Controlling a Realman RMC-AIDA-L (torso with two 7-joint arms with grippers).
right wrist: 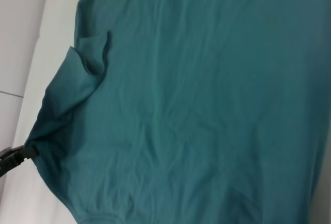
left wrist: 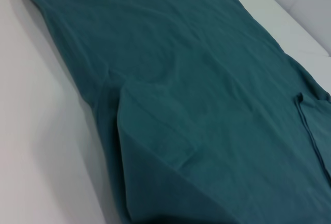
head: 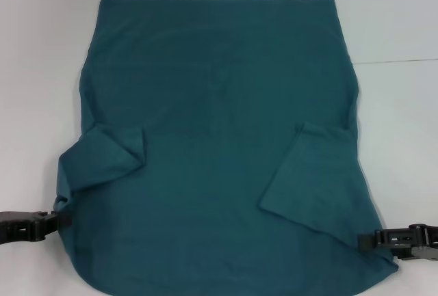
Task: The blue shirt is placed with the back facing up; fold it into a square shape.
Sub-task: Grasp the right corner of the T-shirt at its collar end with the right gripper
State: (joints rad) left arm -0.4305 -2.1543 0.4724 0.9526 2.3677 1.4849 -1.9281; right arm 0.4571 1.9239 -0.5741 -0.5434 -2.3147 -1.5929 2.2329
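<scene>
Gripping the blue shirt [head: 219, 139], spread flat on the table [head: 41, 50], the left gripper [head: 58, 219] at eight o'clock appears clamped on its edge, while the right gripper [head: 366, 240] at four o'clock is still open. Close the right one, then lift both evenly, keeping fabric taut.

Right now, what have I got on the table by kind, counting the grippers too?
Shirts: 1, the blue shirt, spread on the white table with both sleeves folded in.
Grippers: 2, the left gripper and the right gripper, each at a near edge of the shirt.
Total: 3
</scene>
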